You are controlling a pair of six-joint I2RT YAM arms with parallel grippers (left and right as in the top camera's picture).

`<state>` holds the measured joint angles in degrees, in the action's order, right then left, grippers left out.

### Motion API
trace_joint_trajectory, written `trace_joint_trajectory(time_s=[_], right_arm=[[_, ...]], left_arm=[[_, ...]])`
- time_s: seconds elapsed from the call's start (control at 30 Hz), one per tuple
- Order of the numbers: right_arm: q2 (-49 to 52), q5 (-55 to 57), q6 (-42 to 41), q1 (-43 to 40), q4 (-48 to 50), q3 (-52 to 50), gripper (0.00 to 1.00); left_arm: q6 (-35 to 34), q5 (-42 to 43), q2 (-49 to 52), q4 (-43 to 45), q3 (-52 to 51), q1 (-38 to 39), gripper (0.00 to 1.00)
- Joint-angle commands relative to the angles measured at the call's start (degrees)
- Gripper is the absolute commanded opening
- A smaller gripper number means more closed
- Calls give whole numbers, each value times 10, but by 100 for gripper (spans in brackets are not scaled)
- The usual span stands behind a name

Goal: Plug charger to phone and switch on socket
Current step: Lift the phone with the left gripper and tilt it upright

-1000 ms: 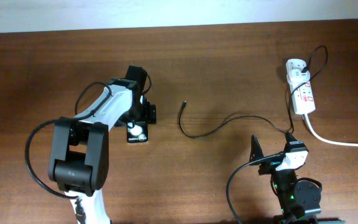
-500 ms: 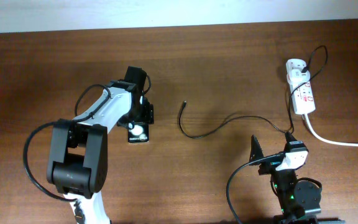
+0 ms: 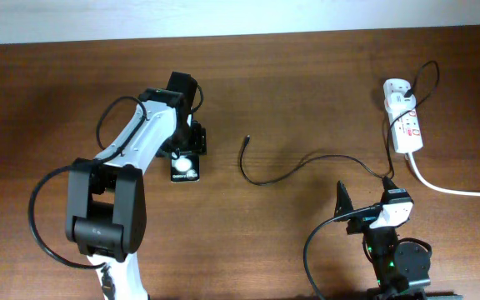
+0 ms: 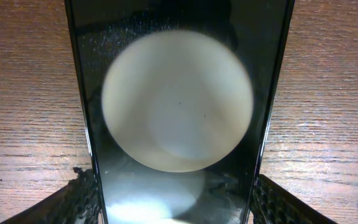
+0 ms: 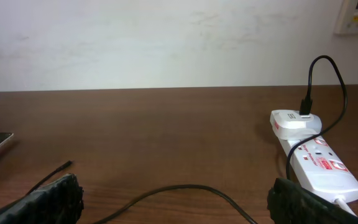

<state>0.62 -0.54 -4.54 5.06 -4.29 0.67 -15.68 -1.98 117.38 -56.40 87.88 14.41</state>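
Since a second ago the left claw (image 3: 186,157) has moved with the phone (image 3: 184,169) a little farther from the arm's base, and its fingers have narrowed onto the phone's long edges. It now grips the phone, which is held just above the counter (image 3: 307,83) between the two fingers. The left wrist view shows its glossy black face with a big pale round reflection. One phone, one charger (image 3: 283,173), one socket (image 3: 407,125) and two arms are in view. The charger's connector tip (image 3: 245,140) lies on the counter to the right of the phone, apart from it and from both claws. Its other end runs to the white adapter (image 3: 397,87) on the socket, which sits at the far right with a thick white cord (image 3: 457,190). The right claw (image 5: 179,200) stands wide open and holds nothing, with the charger curving past in front of it. Red marks on the socket are too small to read.
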Motion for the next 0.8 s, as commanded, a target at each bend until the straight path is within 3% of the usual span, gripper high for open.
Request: trace_joint_trajectory(time_s=[0.0, 0.33, 0.77], right_arm=[[-4, -5, -2, -3, -2, -3, 99], [-4, -5, -2, -3, -2, -3, 99], [-4, -5, -2, -3, -2, -3, 99]], left_arm=[[-1, -4, 0, -2, 13, 2, 70], [-1, 123, 0, -29, 72, 2, 70], [-2, 211, 0, -17, 72, 2, 66]])
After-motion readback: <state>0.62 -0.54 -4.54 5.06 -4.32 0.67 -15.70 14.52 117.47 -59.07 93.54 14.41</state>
